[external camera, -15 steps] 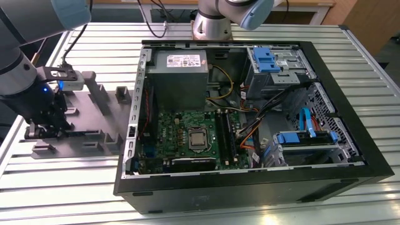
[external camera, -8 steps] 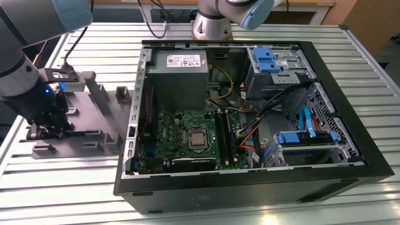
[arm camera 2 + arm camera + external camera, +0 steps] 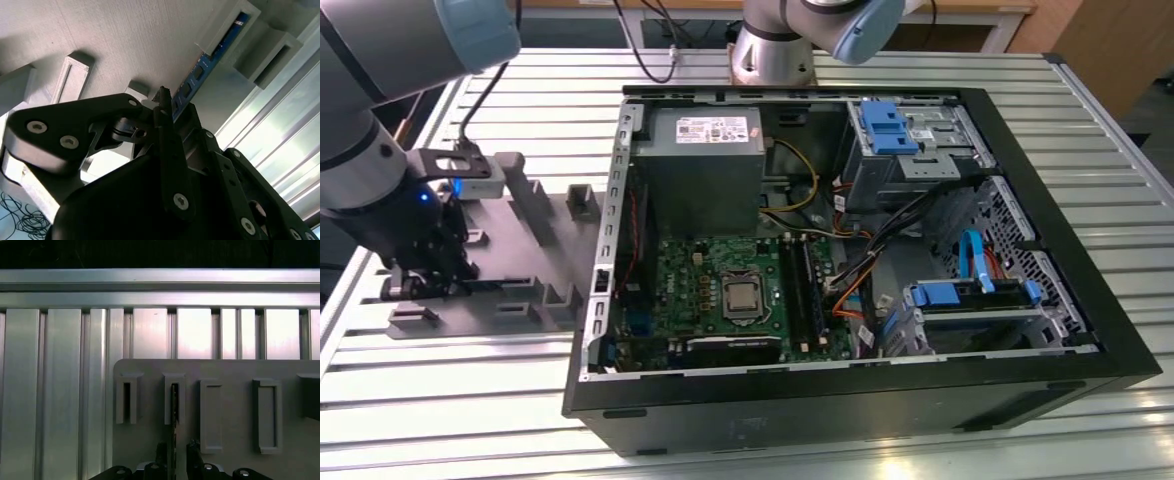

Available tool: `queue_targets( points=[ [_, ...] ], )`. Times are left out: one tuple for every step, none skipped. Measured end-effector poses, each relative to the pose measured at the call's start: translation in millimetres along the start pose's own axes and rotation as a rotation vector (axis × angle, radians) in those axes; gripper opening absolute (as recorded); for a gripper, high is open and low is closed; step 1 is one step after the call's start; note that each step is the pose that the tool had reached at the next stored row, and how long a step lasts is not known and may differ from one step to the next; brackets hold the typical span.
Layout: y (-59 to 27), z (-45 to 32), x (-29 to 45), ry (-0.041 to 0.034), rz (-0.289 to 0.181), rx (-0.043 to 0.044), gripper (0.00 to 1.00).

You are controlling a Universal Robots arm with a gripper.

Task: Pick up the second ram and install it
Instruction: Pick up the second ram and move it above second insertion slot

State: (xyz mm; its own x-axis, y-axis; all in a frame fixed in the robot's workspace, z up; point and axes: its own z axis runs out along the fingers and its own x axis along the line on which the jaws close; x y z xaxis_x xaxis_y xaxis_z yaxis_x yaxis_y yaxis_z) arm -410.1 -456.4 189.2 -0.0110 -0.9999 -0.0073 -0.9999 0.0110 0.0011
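Note:
The second ram (image 3: 200, 70) is a thin blue board with black chips. It stands on edge in slotted blocks of the grey fixture (image 3: 125, 40). In the first wrist view the ram (image 3: 175, 405) shows edge-on as a dark line running from one fixture (image 3: 235, 370) slot down between my fingers. My gripper (image 3: 176, 452) straddles the stick, open, with a small gap visible on each side. In the second wrist view the gripper (image 3: 175, 102) reaches the stick's near end. In the exterior view the gripper (image 3: 420, 285) is low over the fixture (image 3: 520, 250), at the exterior view's left.
An open black PC case (image 3: 1067, 200) lies at the exterior view's right of the fixture. Inside it are the green motherboard (image 3: 707, 285), a grey power supply (image 3: 700, 150) and blue drive bays (image 3: 961, 295). Everything rests on a slatted aluminium table (image 3: 494, 400).

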Motion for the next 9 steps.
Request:
queue_targets(
  points=[
    [0.0, 0.2, 0.0, 0.0001, 0.000, -0.0001, 0.29],
    [0.0, 0.4, 0.0, 0.0001, 0.000, -0.0002, 0.29],
    [0.0, 0.4, 0.0, 0.0002, 0.000, -0.0002, 0.29],
    [0.0, 0.5, 0.0, 0.0001, 0.000, -0.0002, 0.29],
    [0.0, 0.6, 0.0, 0.0001, 0.000, -0.0001, 0.29],
    [0.0, 0.6, 0.0, 0.0001, 0.000, -0.0001, 0.29],
    [0.0, 0.6, 0.0, 0.0001, 0.000, -0.0001, 0.29],
    [0.0, 0.6, 0.0, 0.0001, 0.000, -0.0001, 0.29],
    [0.0, 0.7, 0.0, 0.0000, 0.000, -0.0001, 0.28]
  ],
)
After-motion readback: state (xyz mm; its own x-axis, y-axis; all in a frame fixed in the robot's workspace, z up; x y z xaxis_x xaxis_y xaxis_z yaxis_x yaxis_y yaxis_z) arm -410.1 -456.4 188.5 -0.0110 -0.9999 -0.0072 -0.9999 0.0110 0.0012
